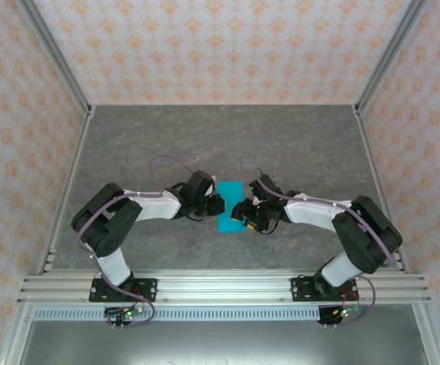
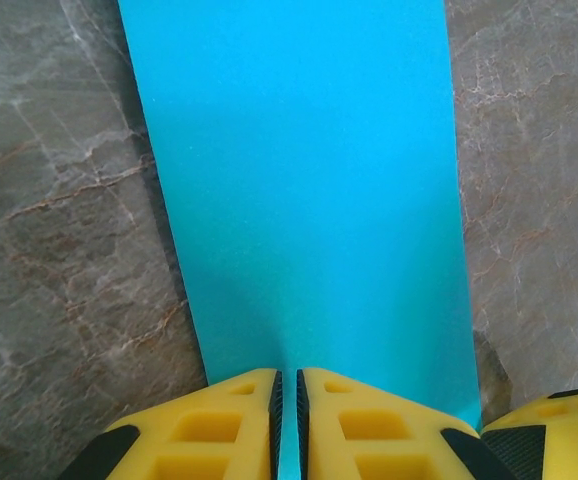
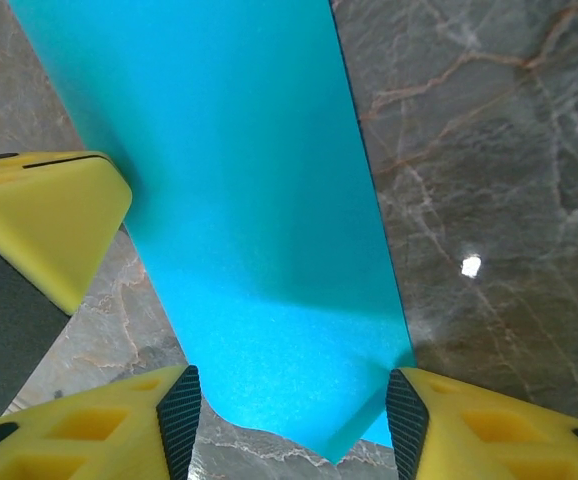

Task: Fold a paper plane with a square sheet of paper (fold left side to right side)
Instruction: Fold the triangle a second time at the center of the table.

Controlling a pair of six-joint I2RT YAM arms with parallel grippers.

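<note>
The cyan-blue sheet of paper [image 1: 230, 205] lies mid-table as a narrow upright rectangle, not a paper plane. My left gripper [image 1: 218, 204] meets it from the left. In the left wrist view that gripper [image 2: 288, 375] is nearly shut over the paper [image 2: 299, 180], and a thin cyan strip shows between its pads. My right gripper [image 1: 243, 215] comes in from the right. In the right wrist view it [image 3: 294, 400] stands open, its pads on either side of the paper's [image 3: 259, 230] near end. One of the left gripper's yellow fingers [image 3: 49, 225] rests by the paper's edge.
The grey marbled table [image 1: 167, 144] is bare around the paper. Patterned walls and metal posts close it in at the back and sides. A metal rail [image 1: 220, 287] carries both arm bases at the near edge. A right finger [image 2: 559, 430] shows in the left wrist view.
</note>
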